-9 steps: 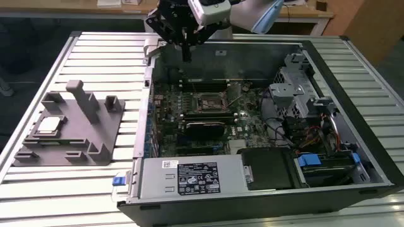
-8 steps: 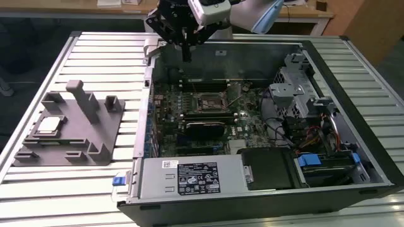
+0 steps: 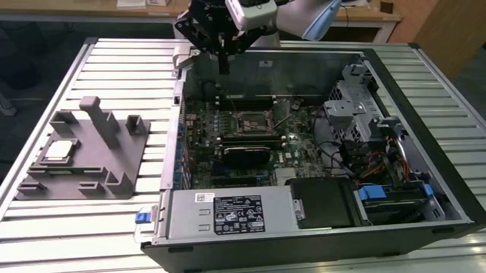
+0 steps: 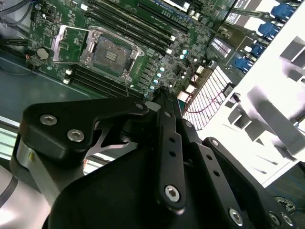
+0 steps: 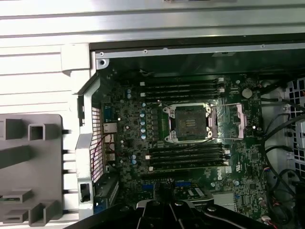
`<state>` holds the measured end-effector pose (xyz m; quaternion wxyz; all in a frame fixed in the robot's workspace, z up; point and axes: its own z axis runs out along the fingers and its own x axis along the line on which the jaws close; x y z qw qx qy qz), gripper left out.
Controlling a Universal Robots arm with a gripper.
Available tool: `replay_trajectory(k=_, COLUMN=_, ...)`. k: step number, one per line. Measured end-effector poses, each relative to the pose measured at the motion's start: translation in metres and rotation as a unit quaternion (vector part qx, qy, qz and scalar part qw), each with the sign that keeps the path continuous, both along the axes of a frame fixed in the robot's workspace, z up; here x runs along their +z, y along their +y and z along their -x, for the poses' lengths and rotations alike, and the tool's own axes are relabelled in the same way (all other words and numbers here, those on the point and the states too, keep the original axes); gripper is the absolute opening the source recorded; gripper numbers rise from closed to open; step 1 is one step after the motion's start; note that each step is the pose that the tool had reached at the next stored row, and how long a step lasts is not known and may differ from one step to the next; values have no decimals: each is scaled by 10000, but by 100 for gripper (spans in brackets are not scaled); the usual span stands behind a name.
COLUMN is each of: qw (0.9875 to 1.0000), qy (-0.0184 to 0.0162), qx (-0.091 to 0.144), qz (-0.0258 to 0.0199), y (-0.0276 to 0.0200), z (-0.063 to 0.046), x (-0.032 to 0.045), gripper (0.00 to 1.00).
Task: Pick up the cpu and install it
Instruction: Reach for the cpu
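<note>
The cpu [image 3: 60, 151] is a small silvery square lying flat in a recess on the grey plastic fixture [image 3: 83, 159], on the exterior view's left. My gripper [image 3: 224, 68] hangs far from it, over the back wall of the open computer case [image 3: 304, 233], with its fingers together and nothing between them. In the second wrist view the gripper [image 4: 160, 93] tapers to a point above the motherboard. The bare cpu socket [image 3: 247, 122] [image 4: 112, 50] [image 5: 190, 121] lies below, and its metal load plate [image 5: 237, 121] is swung open beside it.
Black memory slots lie on the board just in front of the socket. A drive cage and cables [image 3: 357, 119] fill the case's right side, and a power supply [image 3: 227, 213] fills its front. The fixture's upright posts [image 3: 95, 116] rise near the cpu.
</note>
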<state>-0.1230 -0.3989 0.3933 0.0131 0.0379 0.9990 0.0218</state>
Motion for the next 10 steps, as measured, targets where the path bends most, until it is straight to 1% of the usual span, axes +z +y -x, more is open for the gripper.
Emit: replay_trajectory(k=10, qw=10000, qy=0, qx=1, qz=0, y=0, z=87, x=0, gripper=11)
